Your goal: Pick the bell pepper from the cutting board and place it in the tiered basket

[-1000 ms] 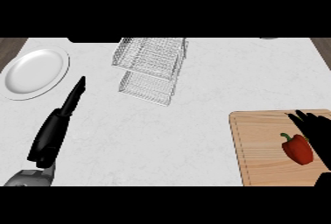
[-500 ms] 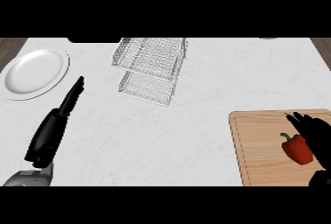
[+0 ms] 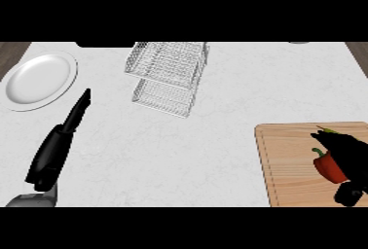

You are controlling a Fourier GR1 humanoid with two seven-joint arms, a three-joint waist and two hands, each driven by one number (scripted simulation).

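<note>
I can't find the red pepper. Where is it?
In the head view, the bell pepper lies on the wooden cutting board at the lower right, tucked under the robot's right hand, far from the tiered basket.

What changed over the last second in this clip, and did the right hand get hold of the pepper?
The right hand has shifted left over the cutting board and now covers the right side of the bell pepper, fingers curling round it. The pepper has not lifted or moved. The left hand, the plate and the tiered basket are as before.
</note>
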